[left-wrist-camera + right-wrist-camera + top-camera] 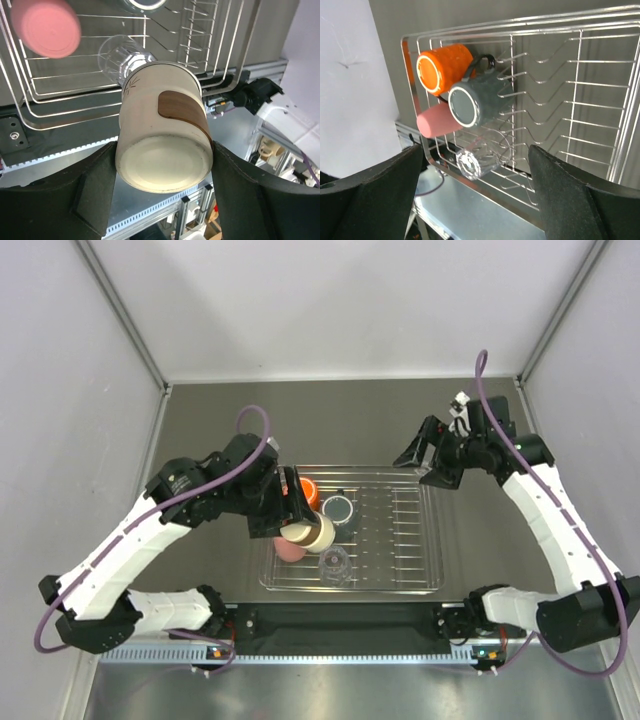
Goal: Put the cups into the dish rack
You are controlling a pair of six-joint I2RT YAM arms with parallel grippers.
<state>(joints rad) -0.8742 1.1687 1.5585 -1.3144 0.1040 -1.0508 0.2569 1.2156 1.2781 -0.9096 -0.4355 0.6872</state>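
Gripped the cream cup (pixel 165 125) by its sides in the left tool (pixel 290 515), just above the left part of the rack (pixel 437 540). Pointed its mouth toward the rack, likely to set it in upside down to drip dry. Held clear of the bars, not yet put down. Found four more in the rack's left part: orange cup (pixel 442 67), grey cup (pixel 475 100), pink cup (pixel 437 122) and clear cup (pixel 475 162). Packed close together, probably to save room on the rack's right side. Hung the right tool (pixel 425 462) wide open and empty past the rack's far right corner, likely to avoid bumping the left one.
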